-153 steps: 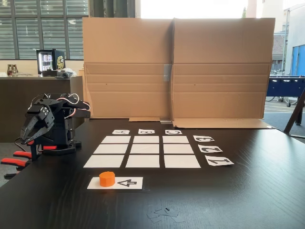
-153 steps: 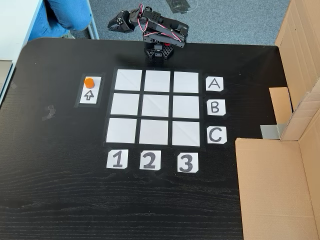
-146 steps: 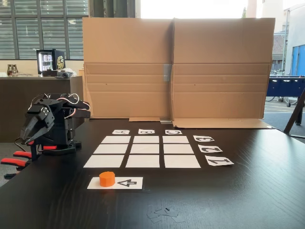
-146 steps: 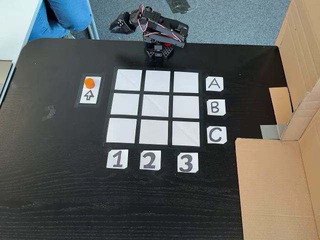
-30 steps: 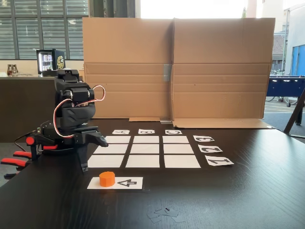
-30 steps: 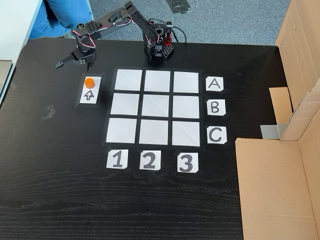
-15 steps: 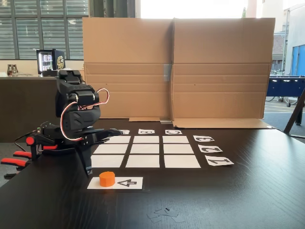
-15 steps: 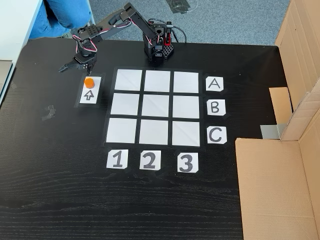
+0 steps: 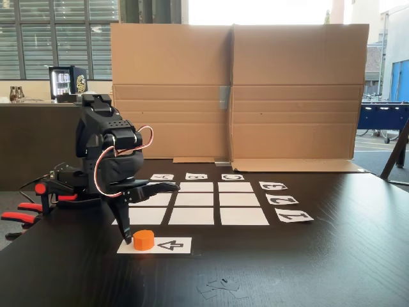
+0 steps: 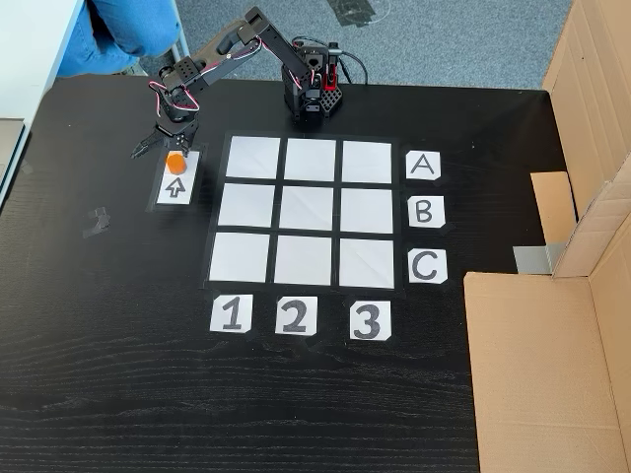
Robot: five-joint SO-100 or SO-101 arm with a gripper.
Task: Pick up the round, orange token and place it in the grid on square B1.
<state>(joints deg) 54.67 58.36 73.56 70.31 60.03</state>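
Note:
The orange token (image 9: 144, 240) (image 10: 175, 163) rests on the end of a white strip printed with a black arrow (image 9: 171, 245) (image 10: 177, 187), beside the grid (image 9: 239, 199) (image 10: 310, 210). Square B1 (image 9: 191, 216) (image 10: 245, 205) is blank, in the middle of the row nearest the strip. My gripper (image 9: 148, 212) (image 10: 161, 151) stands open just above and behind the token, not touching it. One finger points down next to the token and the other sticks out sideways over the bare table.
A tall cardboard wall (image 9: 236, 89) (image 10: 552, 345) borders the far side of the black table. Orange clamps (image 9: 19, 217) hold the arm's base at the table edge. Bits of tape (image 9: 220, 286) (image 10: 96, 221) lie near the strip. A person's blue-clad legs (image 10: 123, 30) are beside the table.
The arm unfolded from its rest pose and swung out to the strip. Over the last second the gripper came closer and lower, ending right at the token.

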